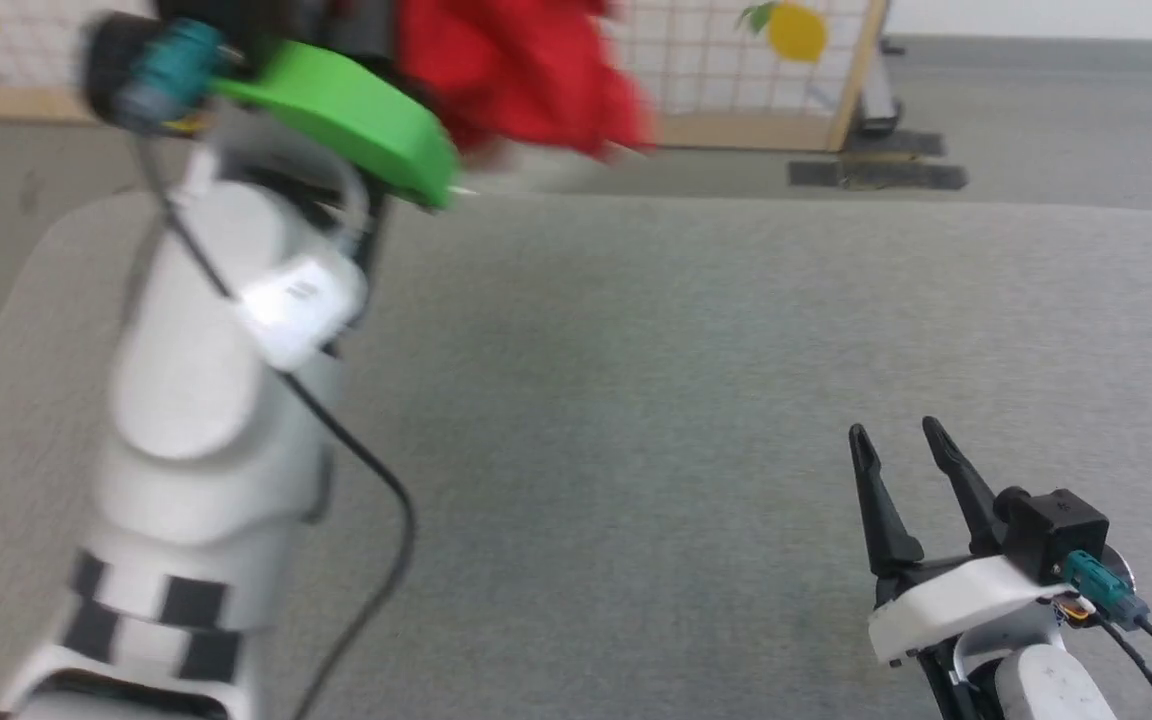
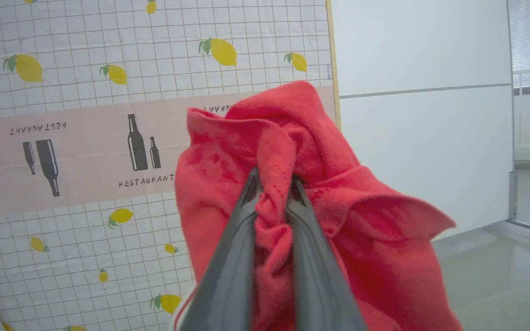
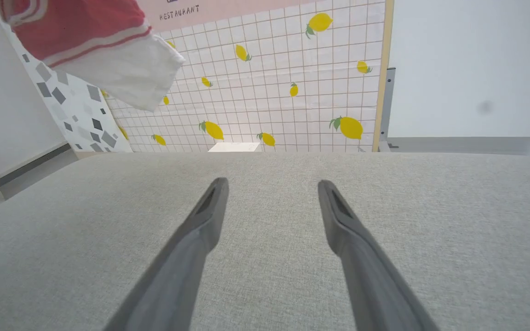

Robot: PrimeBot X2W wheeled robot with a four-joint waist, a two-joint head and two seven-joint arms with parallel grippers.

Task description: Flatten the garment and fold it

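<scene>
The garment point(image 1: 521, 75) is a bunched red shirt hanging in the air at the top of the head view, above the far left of the grey table point(image 1: 686, 400). My left gripper point(image 2: 273, 181) is shut on a fold of the red garment point(image 2: 320, 207), its fingers pinching the cloth. From the right wrist view, a white sleeve with red-striped trim of the garment point(image 3: 108, 59) dangles at the upper left. My right gripper point(image 1: 901, 435) moves well above the table at the lower right, open, with nothing between its fingers point(image 3: 210, 207).
A screen with a lemon-and-grid pattern point(image 3: 283, 92) stands behind the table's far edge. The grey floor point(image 1: 1036, 120) lies beyond it at the right. My raised left arm point(image 1: 216, 400) with its green wrist cover point(image 1: 356, 115) blocks the left side of the head view.
</scene>
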